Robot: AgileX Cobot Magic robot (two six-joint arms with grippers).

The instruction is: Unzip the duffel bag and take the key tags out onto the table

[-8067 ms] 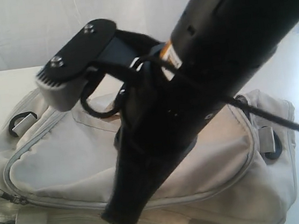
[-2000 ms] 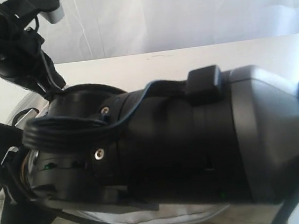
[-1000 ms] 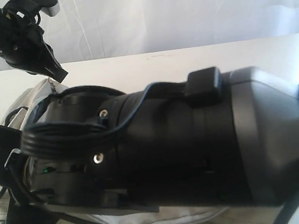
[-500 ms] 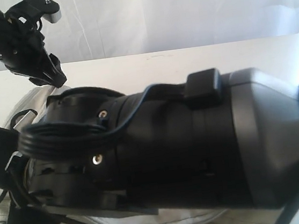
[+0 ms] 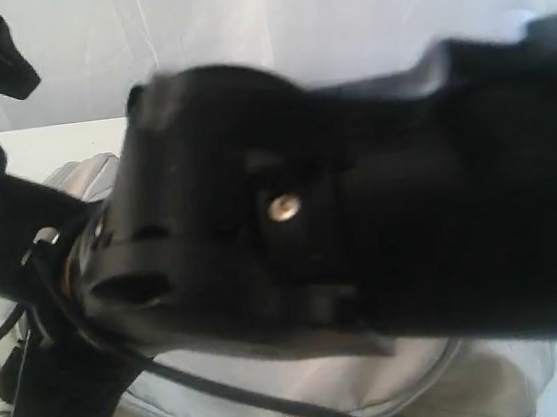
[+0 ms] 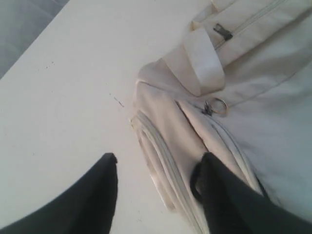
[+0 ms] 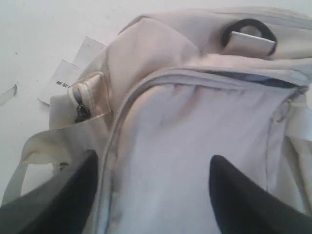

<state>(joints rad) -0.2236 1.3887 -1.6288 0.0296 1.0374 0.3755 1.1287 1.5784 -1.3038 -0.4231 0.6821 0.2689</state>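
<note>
Exterior view: a blurred black arm fills the frame. The duffel bag peeks out beneath it, soft cream cloth with curved grey piping, its long axis probably side to side. Left wrist view: the left tool is spread and grips nothing, the bag's piped corner under it on the smooth white worktop. Right wrist view: the right tool is likewise released, above the bag's puckered panel, with a black D-ring beyond its fingertips.

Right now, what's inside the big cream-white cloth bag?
The big cream-white fabric duffel bag is almost shut. Only a thin dark slit shows along its grey zipper. The cloth covers everything inside, so no key tags can be seen.
</note>
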